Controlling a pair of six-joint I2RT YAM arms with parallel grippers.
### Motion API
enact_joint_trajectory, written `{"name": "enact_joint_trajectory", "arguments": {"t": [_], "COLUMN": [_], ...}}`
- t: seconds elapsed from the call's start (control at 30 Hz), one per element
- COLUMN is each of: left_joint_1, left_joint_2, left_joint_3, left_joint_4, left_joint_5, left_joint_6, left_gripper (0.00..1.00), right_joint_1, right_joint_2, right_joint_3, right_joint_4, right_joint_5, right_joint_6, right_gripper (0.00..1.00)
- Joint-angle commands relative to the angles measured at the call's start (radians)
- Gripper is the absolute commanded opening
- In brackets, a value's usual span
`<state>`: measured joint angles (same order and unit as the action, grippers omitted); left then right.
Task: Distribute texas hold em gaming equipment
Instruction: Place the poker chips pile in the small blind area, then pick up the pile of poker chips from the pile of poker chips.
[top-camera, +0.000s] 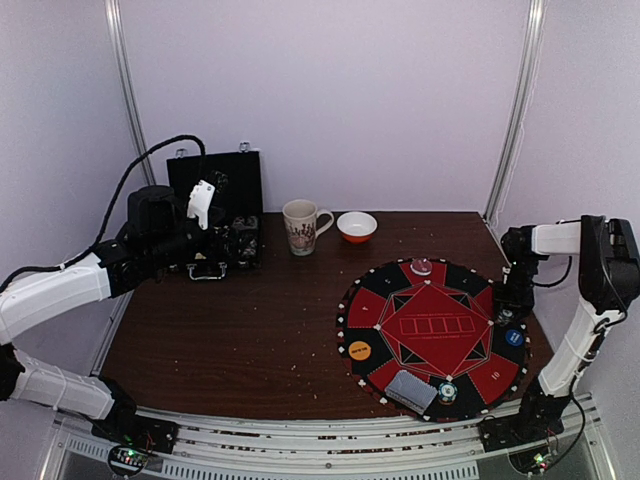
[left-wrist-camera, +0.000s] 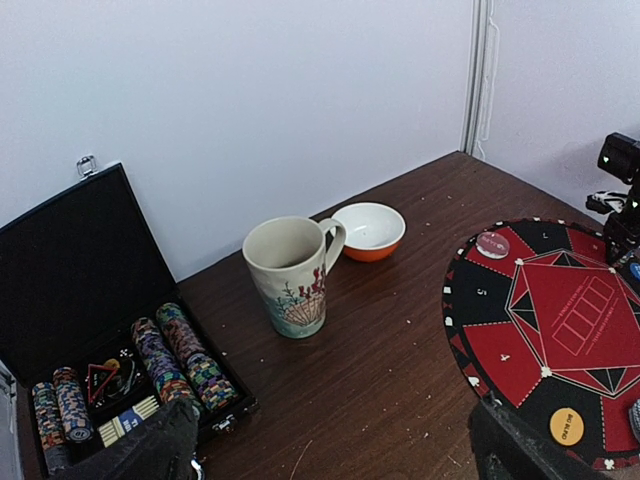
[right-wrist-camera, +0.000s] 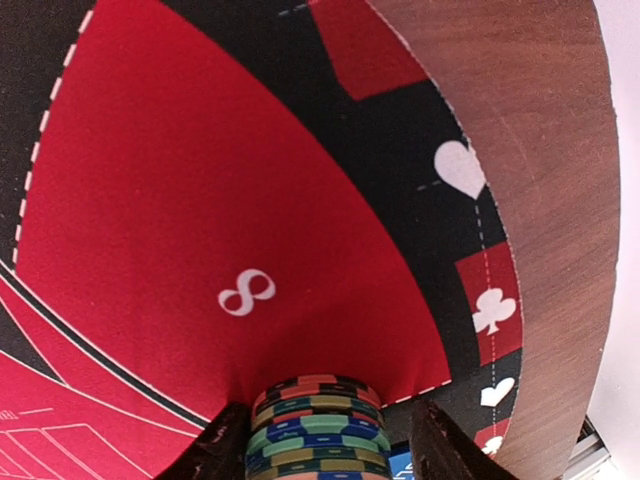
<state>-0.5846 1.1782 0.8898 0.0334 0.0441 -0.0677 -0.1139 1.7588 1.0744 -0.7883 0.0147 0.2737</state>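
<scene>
Chip stack, striped edges, on mat below the 8 field; right gripper straddles it, jaws parted, a gap showing on one side. Card deck at near mat edge. Orange button, blue button at mid-mat. Left gripper spread wide, empty, above surface; case beyond.

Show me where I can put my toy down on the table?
The wide bare table between the black case and the round mat, in front of the mug and bowl. The mat's near edge is crowded with cards and chips.
</scene>
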Motion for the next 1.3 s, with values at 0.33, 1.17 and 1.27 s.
{"name": "enact_joint_trajectory", "arguments": {"t": [0.33,1.17,1.27], "left_joint_1": [-0.003,-0.004,-0.003], "left_joint_2": [-0.009,0.008,0.003], "left_joint_3": [0.019,0.068,0.064], "left_joint_4": [0.019,0.002,0.002], "left_joint_5": [-0.008,0.028,0.023], "left_joint_6": [0.012,0.004,0.005], "left_gripper": [0.98,0.98,0.98], "right_joint_1": [0.073,1.068,1.094], "right_joint_2": [-0.066,-0.514,-0.500], "right_joint_3": [0.159,-0.246,-0.284], "right_joint_4": [-0.095,-0.264,-0.250], "right_joint_5": [0.043,-0.137,-0.149], "right_joint_6": [-0.022,0.595,0.602], "right_gripper": [1.00,0.90,0.90]}}
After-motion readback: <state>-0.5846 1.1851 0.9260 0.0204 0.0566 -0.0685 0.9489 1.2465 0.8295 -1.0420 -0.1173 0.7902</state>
